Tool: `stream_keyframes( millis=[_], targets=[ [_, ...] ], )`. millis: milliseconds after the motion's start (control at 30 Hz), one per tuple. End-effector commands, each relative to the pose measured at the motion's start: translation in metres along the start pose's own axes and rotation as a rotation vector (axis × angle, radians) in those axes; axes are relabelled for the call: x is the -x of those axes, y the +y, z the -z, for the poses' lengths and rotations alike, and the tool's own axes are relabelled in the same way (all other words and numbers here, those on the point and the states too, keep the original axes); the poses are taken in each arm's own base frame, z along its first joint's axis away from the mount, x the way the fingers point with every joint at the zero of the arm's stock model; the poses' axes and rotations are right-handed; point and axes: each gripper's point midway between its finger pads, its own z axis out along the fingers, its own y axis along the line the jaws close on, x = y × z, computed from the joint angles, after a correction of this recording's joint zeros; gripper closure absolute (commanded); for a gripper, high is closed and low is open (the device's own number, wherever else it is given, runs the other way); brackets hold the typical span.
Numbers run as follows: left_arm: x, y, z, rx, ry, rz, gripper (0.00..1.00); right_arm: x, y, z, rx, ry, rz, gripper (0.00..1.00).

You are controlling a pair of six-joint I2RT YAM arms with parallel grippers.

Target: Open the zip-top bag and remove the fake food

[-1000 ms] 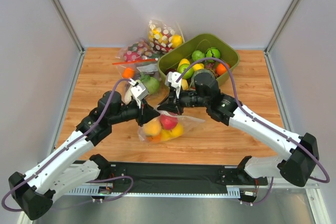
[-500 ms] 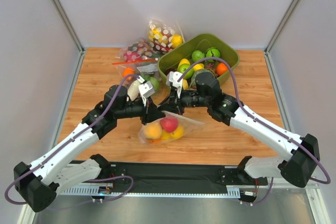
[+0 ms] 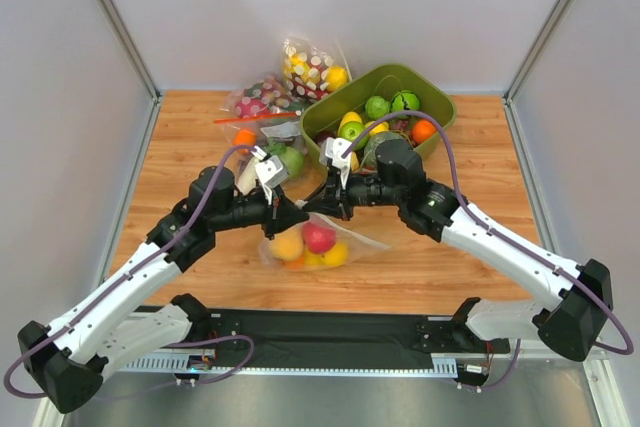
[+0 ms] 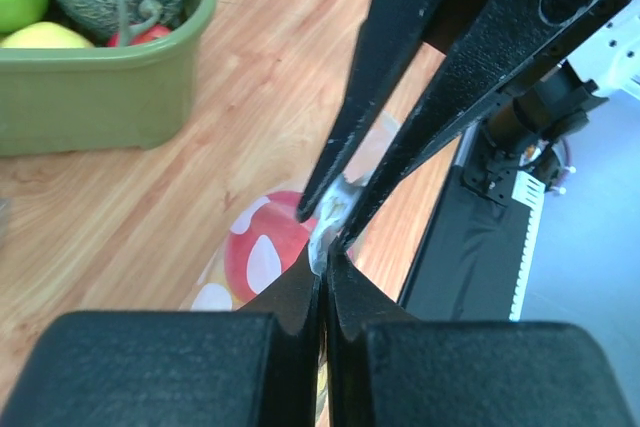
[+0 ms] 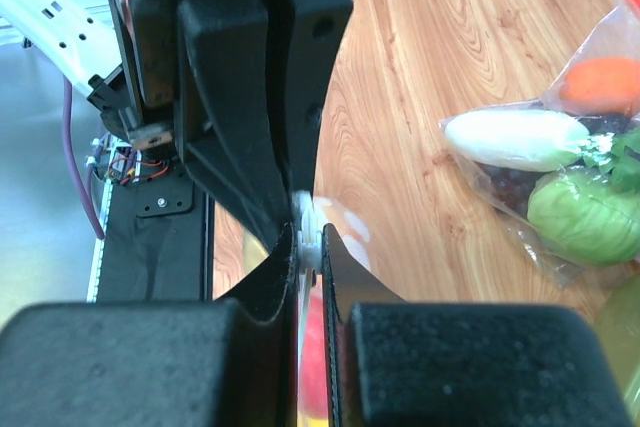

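Note:
The zip-top bag (image 3: pixel 315 242), clear with white dots, sits at the table's middle. The fake food (image 3: pixel 318 238) is inside it: orange, red and yellow fruits. My left gripper (image 3: pixel 297 215) and right gripper (image 3: pixel 318 209) meet tip to tip over the bag's top edge. Both are shut on the pale zip strip. In the left wrist view my gripper (image 4: pixel 325 257) pinches the strip (image 4: pixel 336 205), with the red fruit (image 4: pixel 262 247) below. In the right wrist view my gripper (image 5: pixel 308 239) clamps the white strip (image 5: pixel 304 215), facing the left gripper's fingers (image 5: pixel 250 117).
A green tub (image 3: pixel 436 105) of fruit stands at the back right, close behind the right wrist. Other bags lie at the back: a dotted one (image 3: pixel 312 65), a red-zip one (image 3: pixel 255 105), and one with white and green vegetables (image 3: pixel 278 159). A black mat (image 3: pixel 330 332) lines the near edge.
The left gripper shut its fingers beside the right gripper at the bag's top edge. The bag's top is drawn up a little between them.

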Motion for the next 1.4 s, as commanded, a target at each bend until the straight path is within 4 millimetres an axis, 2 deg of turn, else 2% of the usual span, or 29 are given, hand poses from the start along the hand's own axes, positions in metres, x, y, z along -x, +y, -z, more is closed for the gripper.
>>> stream_keyframes(
  millis=[0,233,433,733,1033,1200,1367],
  targets=[
    [0.023,0.011,0.010,0.086,-0.085,-0.060,1.00,-0.020,0.011,0.006,0.030,0.048,-0.043,1.00],
    [0.027,0.020,0.015,0.151,-0.095,-0.062,1.00,-0.035,0.019,0.009,0.050,0.073,-0.084,1.00],
    [0.038,0.037,0.028,0.263,-0.113,-0.065,1.00,-0.050,0.020,0.014,0.030,0.104,-0.104,1.00],
    [0.040,0.092,0.061,0.600,-0.106,0.008,1.00,-0.065,0.009,0.017,-0.047,0.145,-0.132,1.00],
    [0.036,0.124,0.092,0.799,-0.100,0.056,1.00,-0.075,0.000,0.027,-0.140,0.180,-0.153,1.00],
    [0.036,0.135,0.108,0.868,-0.119,0.078,1.00,-0.081,-0.003,0.034,-0.187,0.202,-0.172,1.00],
    [0.028,0.148,0.121,0.949,-0.120,0.125,1.00,-0.091,-0.007,0.038,-0.224,0.230,-0.200,1.00]
  ],
)
